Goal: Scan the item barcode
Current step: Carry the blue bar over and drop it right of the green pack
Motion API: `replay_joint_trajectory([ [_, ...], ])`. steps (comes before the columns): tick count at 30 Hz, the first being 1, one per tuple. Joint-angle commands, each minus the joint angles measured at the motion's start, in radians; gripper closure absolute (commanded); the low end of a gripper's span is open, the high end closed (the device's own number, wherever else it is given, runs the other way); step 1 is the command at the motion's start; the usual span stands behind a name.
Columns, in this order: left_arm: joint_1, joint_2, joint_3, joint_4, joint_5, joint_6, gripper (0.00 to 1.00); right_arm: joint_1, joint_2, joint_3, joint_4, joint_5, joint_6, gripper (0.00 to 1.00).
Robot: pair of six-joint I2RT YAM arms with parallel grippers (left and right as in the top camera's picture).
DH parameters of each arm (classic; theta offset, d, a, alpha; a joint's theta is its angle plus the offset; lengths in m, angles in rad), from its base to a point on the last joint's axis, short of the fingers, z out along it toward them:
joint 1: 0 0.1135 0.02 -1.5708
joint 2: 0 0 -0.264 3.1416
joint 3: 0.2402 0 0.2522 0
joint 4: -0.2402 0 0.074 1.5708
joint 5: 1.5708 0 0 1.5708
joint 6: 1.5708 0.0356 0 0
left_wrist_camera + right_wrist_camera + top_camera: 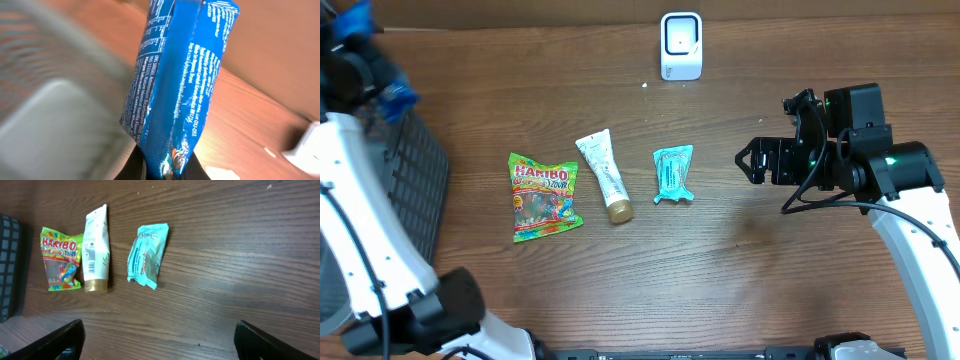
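The left gripper (164, 172) pinches the blue snack packet (180, 85) around its middle, aloft above the table's (620, 300) left end, so it could swing, slip, or face its barcode away from the white scanner (306, 145) well beyond; the right gripper (750, 162) gapes open.

One gummy bag (544, 196), one tube (605, 176), one teal packet (672, 174), one blue packet (180, 85), one scanner (681, 45), one basket (415, 170).
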Motion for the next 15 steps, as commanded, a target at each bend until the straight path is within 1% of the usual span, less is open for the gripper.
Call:
replay_joint_trajectory([
  [1, -0.207, -0.055, 0.030, -0.047, 0.050, -0.006, 0.96, 0.004, -0.005, 0.018, 0.023, -0.002, 0.012, 0.06],
  [2, -0.278, -0.044, 0.019, -0.065, 0.050, -0.019, 0.96, 0.003, -0.005, 0.018, 0.034, -0.002, 0.027, 0.07],
  [3, -0.381, -0.021, -0.014, -0.076, 0.051, -0.064, 0.96, -0.001, -0.005, 0.019, 0.053, -0.001, 0.045, 0.09],
  [5, -0.481, 0.014, -0.060, -0.060, 0.051, -0.120, 0.96, -0.027, -0.005, 0.023, 0.063, 0.005, 0.072, 0.10],
  [6, -0.535, 0.039, -0.090, -0.038, 0.051, -0.153, 0.95, -0.053, -0.005, 0.029, 0.061, 0.004, 0.087, 0.11],
  [8, -0.624, 0.094, -0.137, 0.021, 0.057, -0.227, 0.96, -0.120, -0.007, 0.048, 0.043, -0.002, 0.121, 0.17],
  [10, -0.739, 0.197, -0.166, 0.134, 0.132, -0.298, 0.96, -0.230, -0.016, 0.073, 0.028, -0.020, 0.135, 0.18],
  [13, -0.835, 0.310, -0.166, 0.209, 0.225, -0.316, 0.96, -0.340, -0.026, 0.075, 0.013, -0.034, 0.134, 0.17],
  [15, -0.890, 0.378, -0.166, 0.216, 0.236, -0.333, 0.96, -0.408, -0.025, 0.074, -0.016, -0.033, 0.125, 0.17],
])
